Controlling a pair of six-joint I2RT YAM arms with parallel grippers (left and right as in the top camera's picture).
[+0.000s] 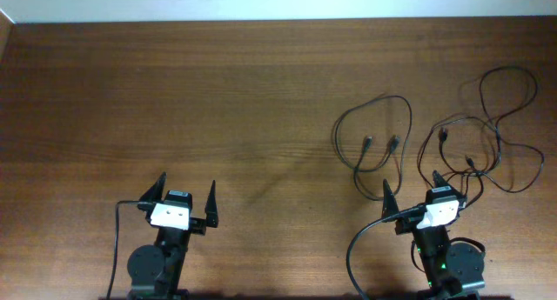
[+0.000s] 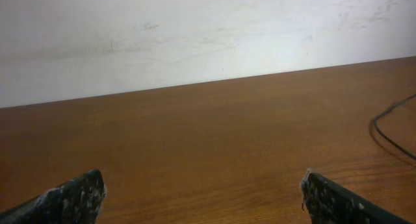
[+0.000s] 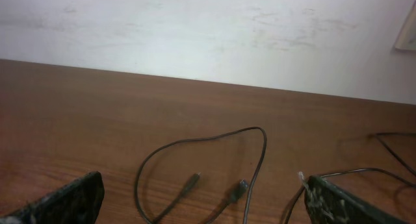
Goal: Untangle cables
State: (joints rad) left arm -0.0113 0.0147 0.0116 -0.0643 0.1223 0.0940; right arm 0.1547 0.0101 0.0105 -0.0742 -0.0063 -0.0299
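Observation:
The cables lie on the right half of the wooden table. One loose loop (image 1: 392, 144) with two plug ends sits ahead of my right gripper (image 1: 411, 180). A bunched tangle (image 1: 492, 130) of crossing loops spreads further right, its near strands reaching the right gripper's body. In the right wrist view the loose loop and its plugs (image 3: 240, 185) lie between and beyond the wide-open fingers, untouched, midway at the right gripper (image 3: 201, 185). My left gripper (image 1: 187, 180) stands open at front left over bare wood, far from the cables. The left wrist view shows that gripper (image 2: 199, 185) empty, with a cable arc (image 2: 375, 125) at its right edge.
The arms' own thicker black leads (image 1: 352, 248) curl beside each base at the table's front edge. A pale wall (image 3: 208, 36) rises behind the table's far edge. More strands of the tangle (image 3: 390, 146) show at the right of the right wrist view.

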